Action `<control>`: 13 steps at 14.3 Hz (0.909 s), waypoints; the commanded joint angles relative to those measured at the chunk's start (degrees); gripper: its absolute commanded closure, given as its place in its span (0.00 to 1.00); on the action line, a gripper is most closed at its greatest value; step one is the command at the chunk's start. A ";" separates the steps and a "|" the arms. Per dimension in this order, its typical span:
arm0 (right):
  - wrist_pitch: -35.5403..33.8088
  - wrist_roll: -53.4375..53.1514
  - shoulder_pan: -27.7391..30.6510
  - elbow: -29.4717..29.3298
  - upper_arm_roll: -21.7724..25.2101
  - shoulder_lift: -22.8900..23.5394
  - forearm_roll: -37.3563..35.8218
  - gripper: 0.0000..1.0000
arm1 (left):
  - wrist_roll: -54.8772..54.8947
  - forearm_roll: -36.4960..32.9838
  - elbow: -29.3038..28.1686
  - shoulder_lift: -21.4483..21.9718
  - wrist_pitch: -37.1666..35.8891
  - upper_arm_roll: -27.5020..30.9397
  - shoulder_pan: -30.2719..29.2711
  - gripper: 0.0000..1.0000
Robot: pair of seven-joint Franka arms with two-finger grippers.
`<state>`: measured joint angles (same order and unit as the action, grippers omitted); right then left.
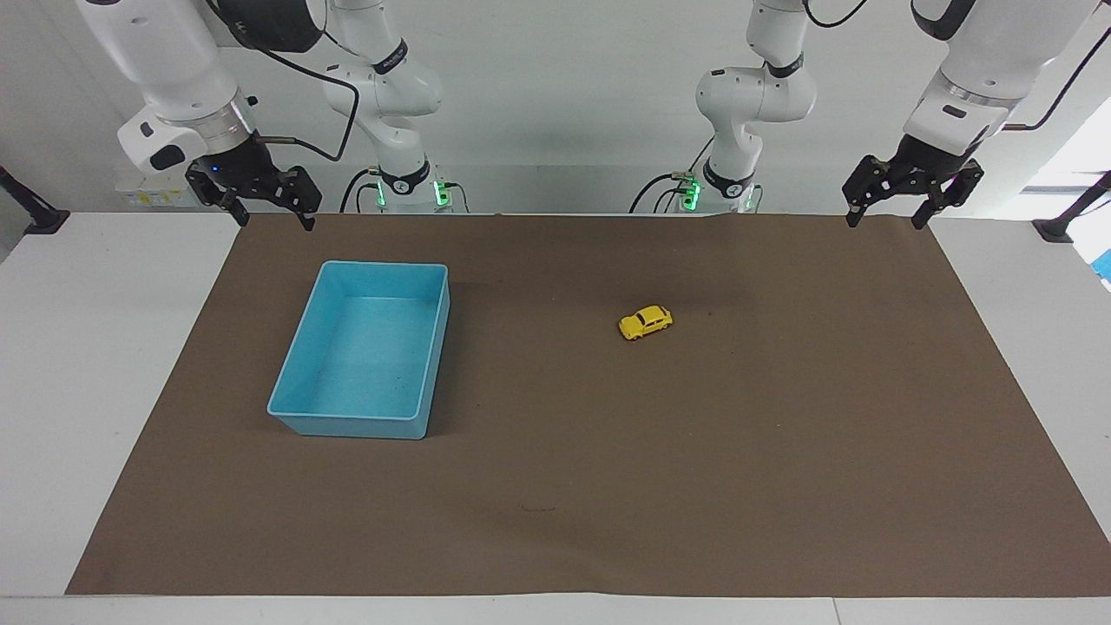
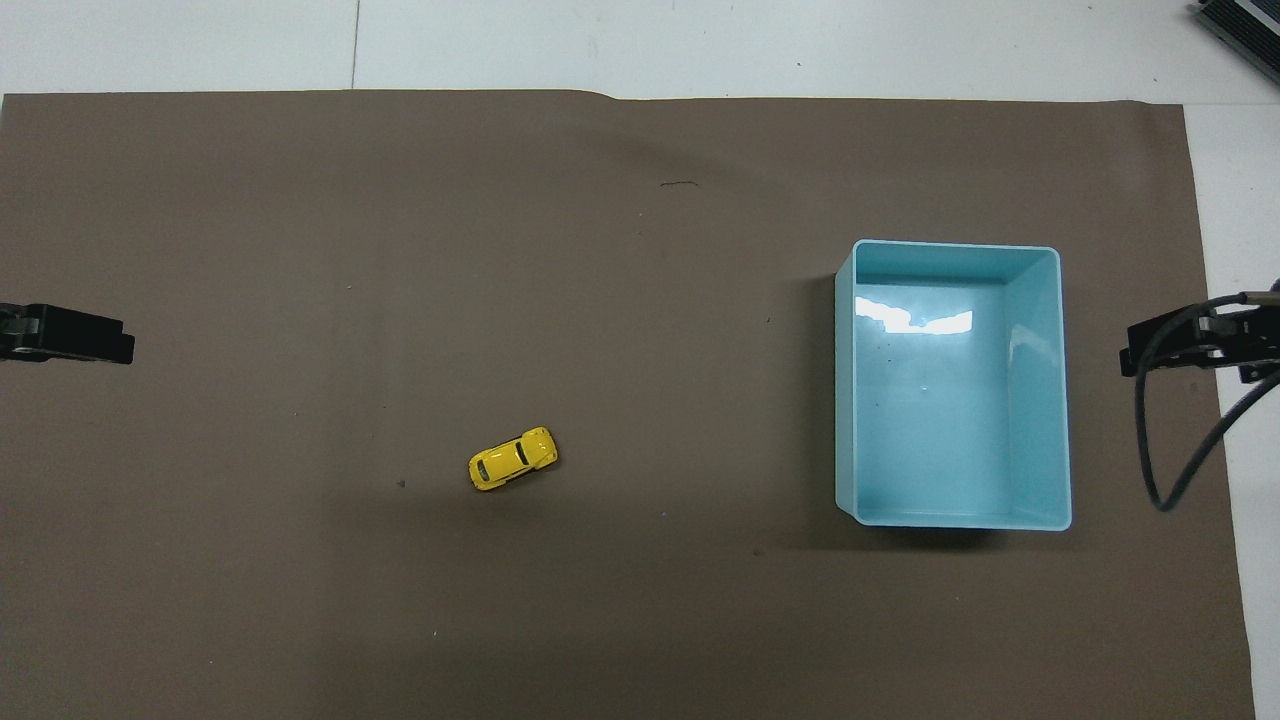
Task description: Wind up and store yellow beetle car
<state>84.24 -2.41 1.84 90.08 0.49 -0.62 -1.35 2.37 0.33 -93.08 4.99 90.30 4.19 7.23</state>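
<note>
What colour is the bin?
Light blue bin, inside and out; clearest in the overhead view.

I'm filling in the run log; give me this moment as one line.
car: on mat, untouched | bin: empty | left gripper: open, raised, waiting | right gripper: open, raised, waiting | winding: not begun

Bare brown mat [image 1: 694, 451] surrounds the yellow beetle car [image 1: 646, 322]; only the blue bin [image 1: 304, 365] stands well apart toward the right arm's end.

White table [image 1: 104, 347] carries a brown mat [image 1: 694, 451], seemingly paper.
</note>
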 commanded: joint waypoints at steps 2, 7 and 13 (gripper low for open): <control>-0.39 0.04 0.27 -0.16 -0.23 0.00 0.21 0.00 | 0.09 0.82 -1.05 0.72 -0.48 -0.23 -0.73 0.00; -0.39 0.04 0.27 -0.16 -0.23 0.00 0.21 0.00 | -3.85 0.73 -1.84 0.72 -0.48 -0.32 -0.46 0.00; -0.39 0.04 0.27 -0.16 -0.23 0.00 0.21 0.00 | -9.88 0.73 -3.60 1.07 -0.57 -0.14 -0.82 0.00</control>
<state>84.24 -2.41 1.84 90.08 0.49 -0.62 -1.35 -3.20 0.33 -94.84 4.98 90.15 4.39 7.19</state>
